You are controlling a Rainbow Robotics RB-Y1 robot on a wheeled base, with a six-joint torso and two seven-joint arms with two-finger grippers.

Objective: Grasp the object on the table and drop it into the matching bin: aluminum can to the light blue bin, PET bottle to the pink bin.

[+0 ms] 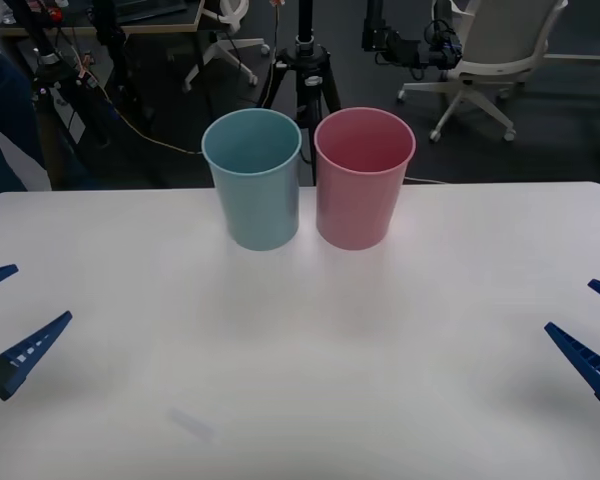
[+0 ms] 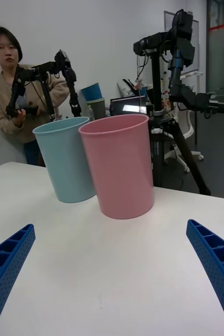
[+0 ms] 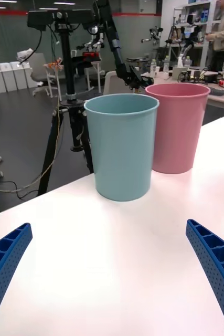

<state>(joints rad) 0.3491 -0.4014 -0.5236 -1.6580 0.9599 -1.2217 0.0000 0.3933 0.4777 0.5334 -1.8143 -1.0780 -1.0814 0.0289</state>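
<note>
**Two open hands either side of a white tabletop, two bins at the back**

Seen from above and in front. At far left, left hand (image 1: 10, 315), blue ribbed fingers spread wide, gripping nothing, poised well above the near left part of the tabletop (image 1: 300, 380). Toward the far edge, slightly left of centre, light blue bin (image 1: 255, 200), upright, mouth open. Just beside it on the right, pink bin (image 1: 360, 205), same shape, upright, walls close to the blue one's or barely touching; cannot tell which. At far right, right hand (image 1: 592, 328), fingers likewise spread wide and holding nothing, mirroring the left.

Whereabouts of the aluminum can: cannot tell. Bin floors hidden below the rims.

Likely handling of such a can, as a judgement: light, thin-walled, easy to dent, smooth and a little slippery. Best taken across the middle of the body with moderate squeeze, not by the top rim or pull tab.

Room to move: broad open white surface between the hands and in front of both bins. Bins near the far edge, with a black tripod (image 1: 305, 70) on the floor just beyond. Tall rims to clear before any drop; a knock could tip either bin into its neighbour.
</note>
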